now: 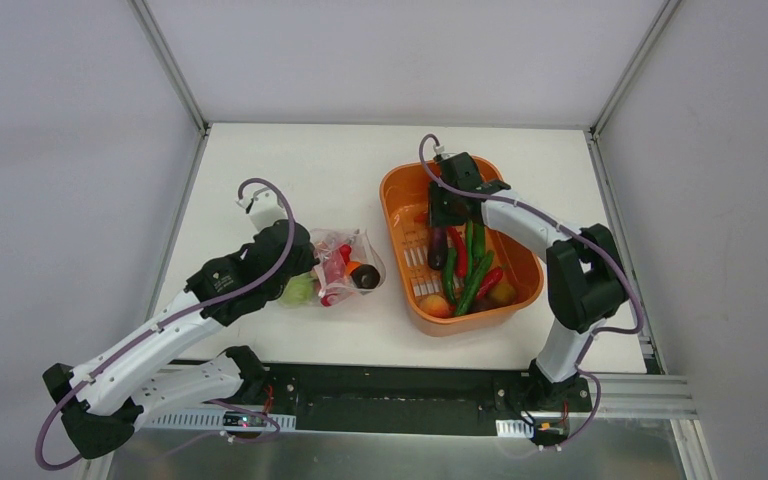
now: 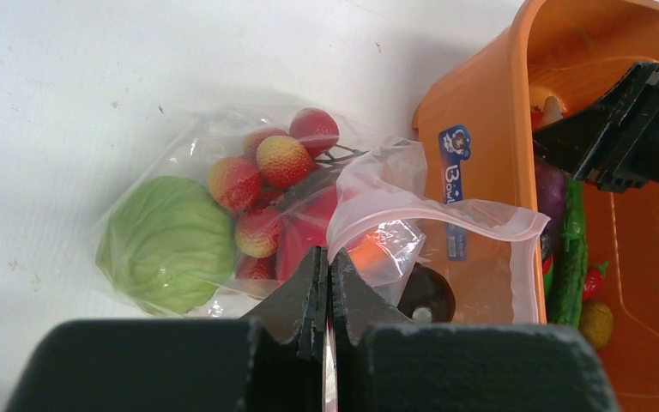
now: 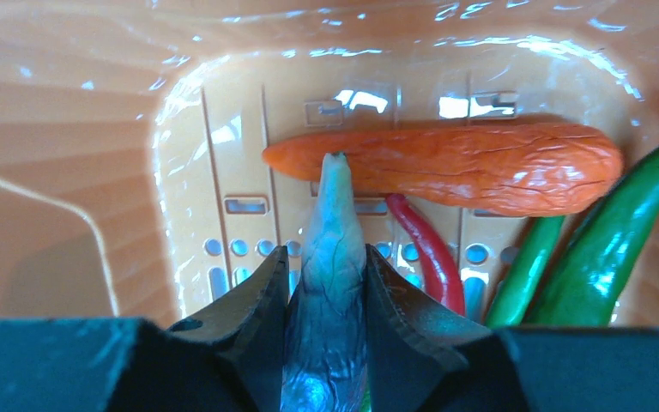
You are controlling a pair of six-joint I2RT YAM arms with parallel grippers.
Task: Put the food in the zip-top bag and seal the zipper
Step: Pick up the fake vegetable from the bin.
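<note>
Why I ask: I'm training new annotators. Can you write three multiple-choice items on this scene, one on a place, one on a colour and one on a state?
1. Where is the right gripper?
A. on bare table
B. inside the orange tub
C. above the left arm

2. What colour is the round leafy piece inside the zip-top bag?
A. light green
B. blue
C. black

3. How is the bag's zipper?
A. sealed along its whole width
B. open
C. torn off

Answers:
1. B: orange walls surround it in the right wrist view, its jaws shut on a pale piece.
2. A: the green shows through the clear plastic.
3. B: the pink strip curves apart and the mouth gapes.
</note>
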